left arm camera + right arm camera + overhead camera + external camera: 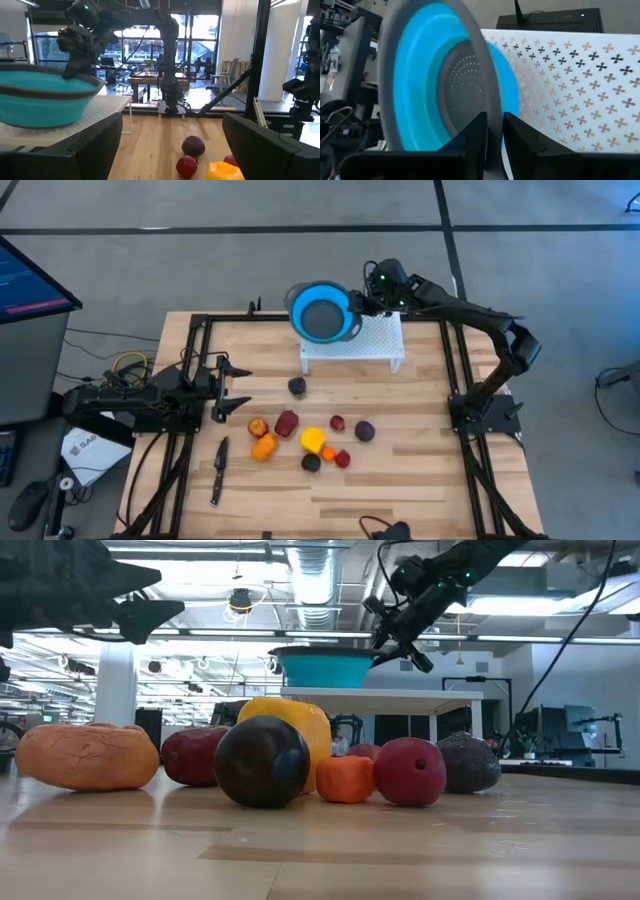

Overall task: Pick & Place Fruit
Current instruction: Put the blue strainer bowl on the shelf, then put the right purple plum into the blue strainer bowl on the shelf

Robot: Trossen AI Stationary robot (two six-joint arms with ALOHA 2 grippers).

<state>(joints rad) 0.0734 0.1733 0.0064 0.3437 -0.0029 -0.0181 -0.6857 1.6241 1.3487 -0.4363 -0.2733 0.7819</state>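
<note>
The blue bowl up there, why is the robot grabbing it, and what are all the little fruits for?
The right gripper has its jaws pinched on the rim of the blue bowl, which sits on a white perforated stand at the back of the table. The fruit lies loose on the wood, none in the bowl yet. The left gripper waits open near the table's left side, beside a black knife.
</note>
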